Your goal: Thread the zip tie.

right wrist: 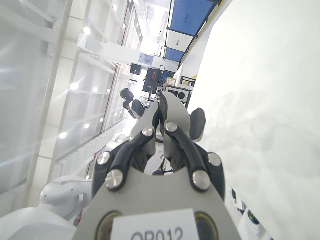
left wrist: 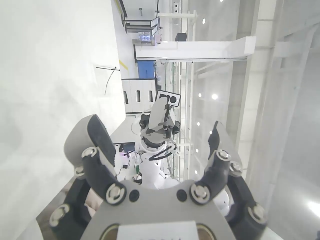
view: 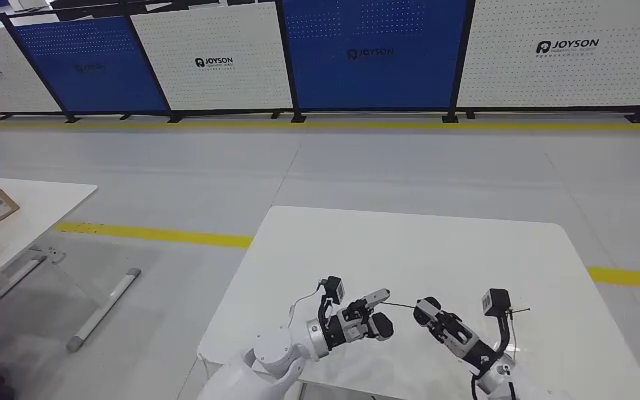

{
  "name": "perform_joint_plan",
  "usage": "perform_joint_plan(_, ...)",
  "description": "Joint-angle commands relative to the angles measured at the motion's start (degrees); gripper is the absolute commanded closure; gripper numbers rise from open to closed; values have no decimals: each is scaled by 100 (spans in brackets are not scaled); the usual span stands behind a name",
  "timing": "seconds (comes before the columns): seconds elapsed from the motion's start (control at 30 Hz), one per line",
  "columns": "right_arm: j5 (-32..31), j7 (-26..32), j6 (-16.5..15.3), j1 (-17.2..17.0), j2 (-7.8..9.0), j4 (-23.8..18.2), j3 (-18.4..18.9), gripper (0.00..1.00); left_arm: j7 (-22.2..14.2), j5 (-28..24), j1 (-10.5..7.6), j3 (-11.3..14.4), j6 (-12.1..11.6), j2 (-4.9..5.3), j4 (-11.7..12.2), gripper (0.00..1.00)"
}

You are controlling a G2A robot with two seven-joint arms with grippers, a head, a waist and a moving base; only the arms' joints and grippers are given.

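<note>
White table [view: 400,250] stands on grey floor [view: 400,160] w/ a yellow line [view: 150,234] behind it, 2nd white table [view: 40,205] off to the left, blue & white pegboard panels [view: 375,50] along the back.

Left gripper [view: 379,311] spread, right gripper [right wrist: 160,106] seemingly clamped.

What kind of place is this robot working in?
Most likely a factory hall or robot test lab, not a home: pegboard partition walls stand behind, a yellow line marks the grey floor, and rows of round lights shine high overhead.
</note>
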Motion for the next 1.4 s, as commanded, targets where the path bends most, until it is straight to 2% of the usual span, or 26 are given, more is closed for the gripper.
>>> perform_joint_plan(0.0, 0, 0, 0, 0, 0, 0, 0, 100, 0, 5, 0, -1, -8, 0, -1, 0)
perform_joint_plan(0.13, 0, 0, 0, 0, 0, 0, 0, 100, 35, 6, 0, 10, -23, -3, -21, 0)
perform_joint_plan(0.27, 0, 0, 0, 0, 0, 0, 0, 100, -21, 94, -30, 137, -217, -18, -161, 0)
perform_joint_plan(0.33, 0, 0, 0, 0, 0, 0, 0, 100, 89, 165, -58, 192, -342, -32, -184, 0)
perform_joint_plan(0.53, -8, -9, 5, -2, -1, 2, -2, 100, 89, 165, -58, 192, -342, -32, -184, 0)
perform_joint_plan(0.83, -336, 117, 111, -22, -24, -68, -63, 100, 89, 165, -58, 192, -342, -32, -184, 0)
perform_joint_plan(1.07, -336, 105, 119, -28, -27, -80, -49, 100, 723, 551, 13, 146, -486, -30, -224, 0)
perform_joint_plan(1.37, -336, 105, 119, -28, -27, -80, -49, 100, 792, 579, 44, 134, -525, -28, -237, 0)
